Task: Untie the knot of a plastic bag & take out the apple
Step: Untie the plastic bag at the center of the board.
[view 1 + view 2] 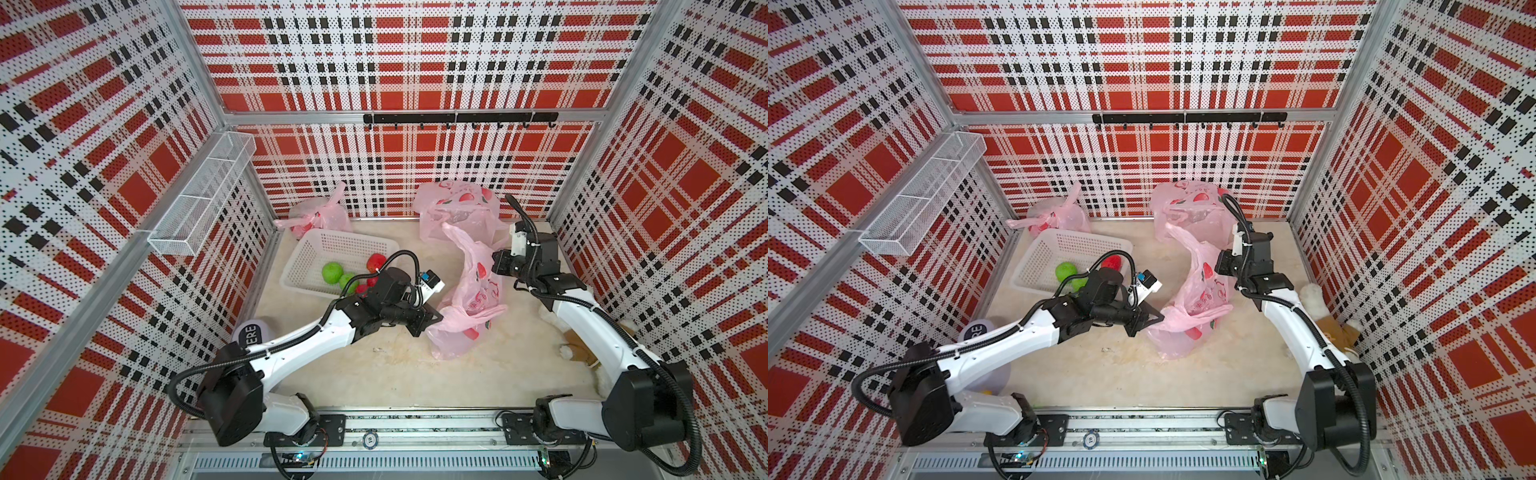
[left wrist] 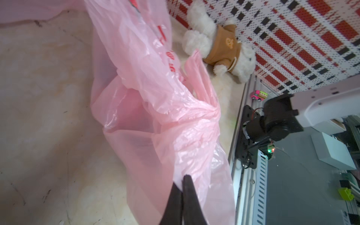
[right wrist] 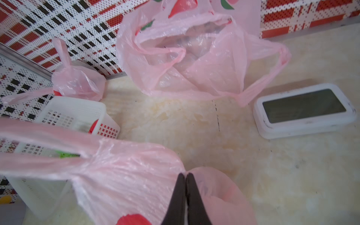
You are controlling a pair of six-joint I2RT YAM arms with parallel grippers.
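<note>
The pink plastic bag lies in the middle of the desk, stretched from the centre of the frame toward the upper right in both top views. The left hand has its jaws pressed together on a fold of the film at the bag's lower end. The right hand is also clamped on the film, at the bag's upper end. Red prints show on the bag; whether an apple is inside, I cannot tell. At centre left a white basket holds green apples and a red apple. A tied pink bag and an open pink bag sit by the back wall.
</note>
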